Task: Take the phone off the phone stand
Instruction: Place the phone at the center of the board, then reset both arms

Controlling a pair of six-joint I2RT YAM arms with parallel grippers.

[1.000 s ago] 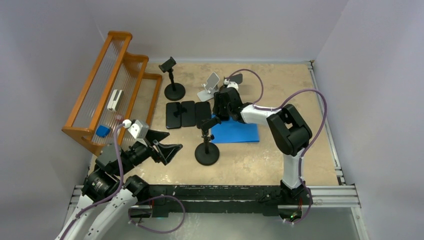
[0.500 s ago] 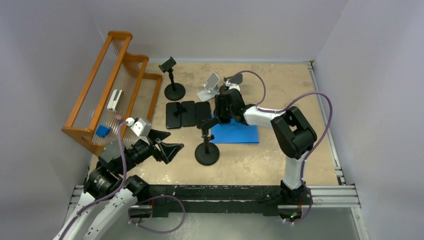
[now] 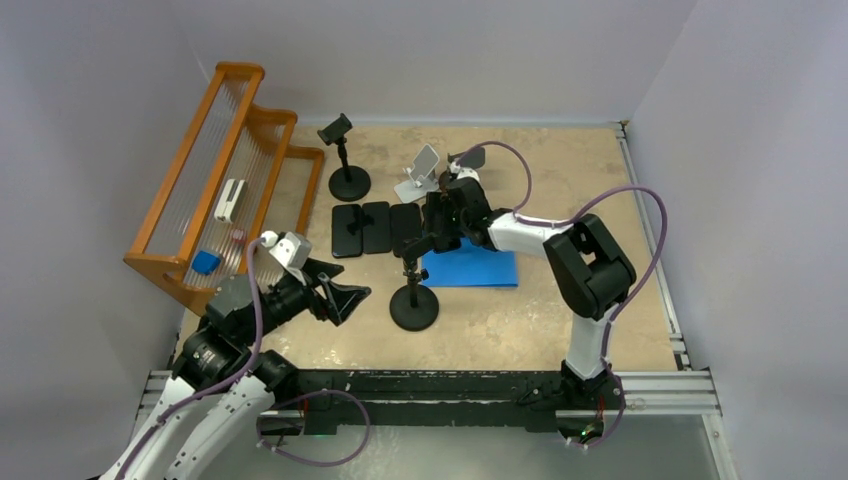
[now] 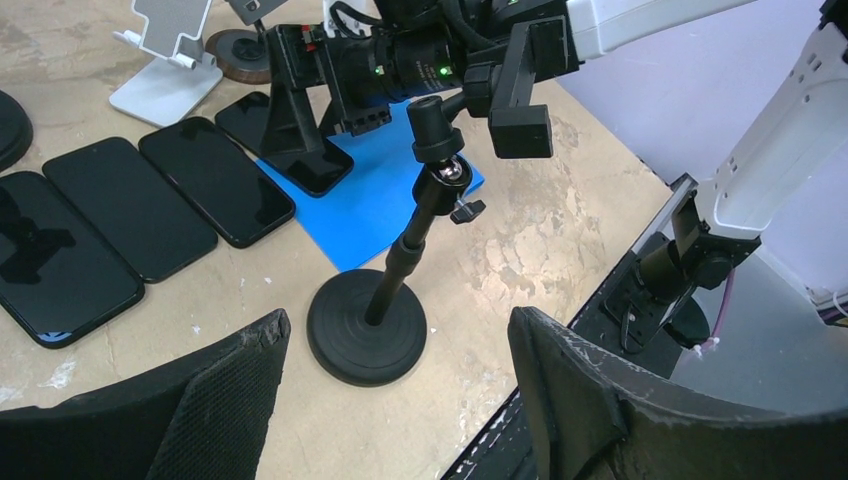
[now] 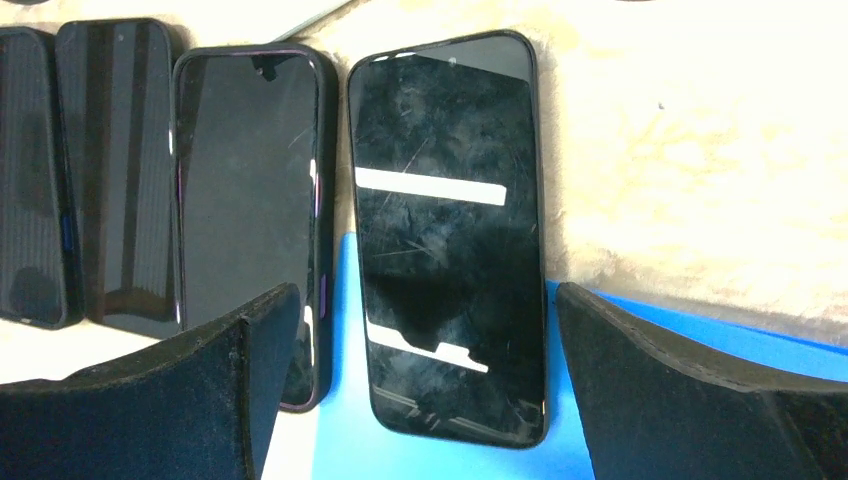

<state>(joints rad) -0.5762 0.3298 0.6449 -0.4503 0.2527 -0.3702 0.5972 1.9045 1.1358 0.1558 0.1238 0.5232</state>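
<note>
Phone (image 5: 447,240) between wide-open right gripper (image 5: 425,296)

Your left arm (image 3: 225,335) and right arm (image 3: 590,270) are of one build: bulky black joint housings joined by smooth white links. A purple cable (image 3: 258,305) runs loosely along the left arm. A like cable (image 3: 630,189) arcs off the right arm in wide loops. The left wrist carries a pale box camera (image 3: 285,252). The left fingers (image 4: 210,400) are broad black wedges with a fine woven texture, and their edges are worn and chipped. The right fingers (image 5: 690,390) match them. Two green lights (image 4: 440,70) glow on the right wrist's black body. Both bases (image 3: 585,385) are black and sit at the near edge of the desk (image 3: 560,320).
</note>
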